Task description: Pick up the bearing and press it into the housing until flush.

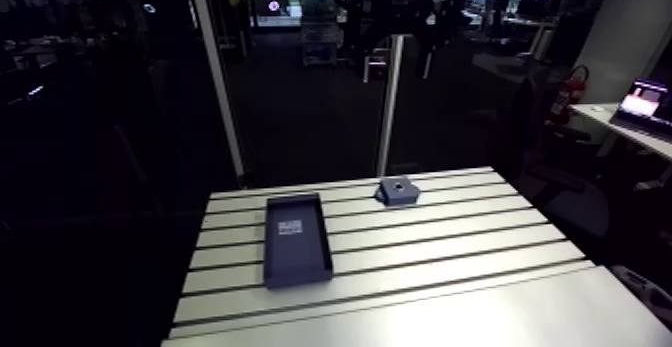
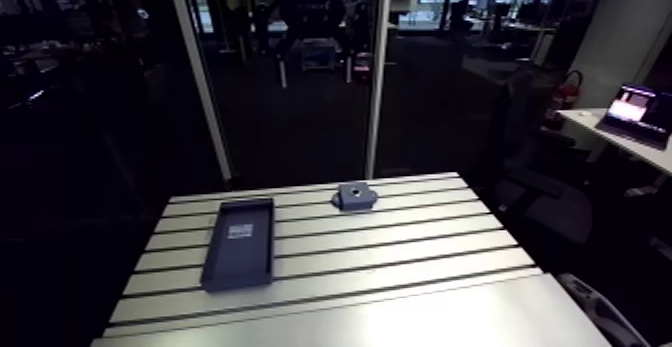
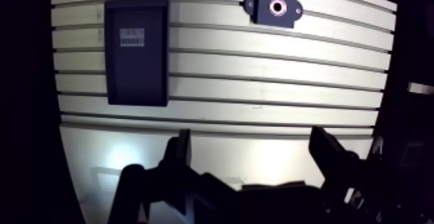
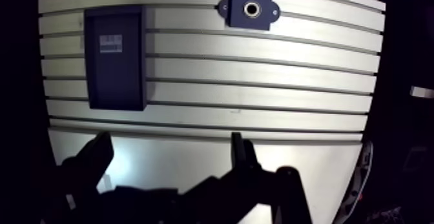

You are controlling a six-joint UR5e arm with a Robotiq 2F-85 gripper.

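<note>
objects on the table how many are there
2: a dark rectangular tray with a pale label, and a small housing block with a round bore, apart from the tray. No loose bearing shows; one may be hidden inside the tray.

Table [image 1: 450, 261] silver, dark slot stripes; tray [image 1: 298, 263] navy, pale label [image 1: 290, 228]; housing [image 3: 261, 10] dark blue-grey.

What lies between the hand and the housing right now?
Only bare slotted table separates the open hand from the housing, as the wrist view shows; the tray sits aside.
</note>
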